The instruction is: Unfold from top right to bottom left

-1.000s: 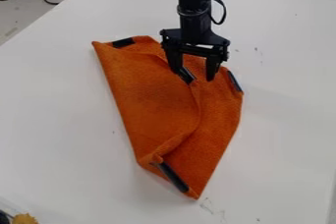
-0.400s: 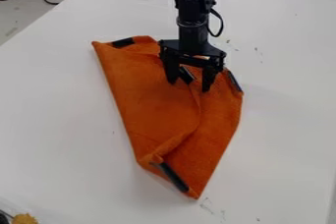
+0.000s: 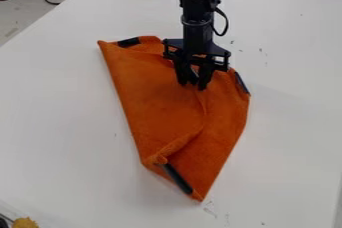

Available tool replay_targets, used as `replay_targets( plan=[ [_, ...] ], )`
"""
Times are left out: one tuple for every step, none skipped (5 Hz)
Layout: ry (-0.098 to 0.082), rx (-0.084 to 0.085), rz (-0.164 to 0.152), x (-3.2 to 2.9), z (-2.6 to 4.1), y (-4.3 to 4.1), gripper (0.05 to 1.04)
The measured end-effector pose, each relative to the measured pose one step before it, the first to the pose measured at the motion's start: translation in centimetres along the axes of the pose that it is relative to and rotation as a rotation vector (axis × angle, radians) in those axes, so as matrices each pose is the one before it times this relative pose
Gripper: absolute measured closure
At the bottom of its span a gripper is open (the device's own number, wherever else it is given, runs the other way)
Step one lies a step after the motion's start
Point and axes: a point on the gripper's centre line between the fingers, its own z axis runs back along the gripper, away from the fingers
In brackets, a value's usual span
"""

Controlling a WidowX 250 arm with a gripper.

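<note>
1. Lower left: a yellow object [image 3: 25, 222] sits at the view's edge, its position unchanged.
2. Left side of the orange cloth [image 3: 150, 107]: the cloth lies partly folded on the table [image 3: 60, 122]. Its upper left corner, with a dark patch [image 3: 128, 42], has shifted slightly right since the previous frame.
3. Lower part of the cloth: a dark strip [image 3: 176, 178] runs down toward the bottom tip (this tip has barely moved).
4. Upper middle: the gripper [image 3: 192, 86] points down at the folded layer. Its fingers were spread apart; they have now drawn together, pinching the cloth.
5. Right side: the cloth's edge, with another dark strip [image 3: 242, 83], has shifted slightly right.
</note>
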Motion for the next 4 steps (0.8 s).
replay_targets(
  plan=[
    [0.0077, 0.0002, -0.0013, -0.074, -0.201, -0.049, 0.891],
    [0.0122, 0.0000, 0.0013, -0.098, 0.073, 0.052, 1.008],
    [0.0166, 0.0156, 0.0081, -0.101, 0.259, 0.172, 1.025],
    [0.0228, 0.0356, 0.0212, -0.012, 0.848, 0.464, 1.025]
  ],
)
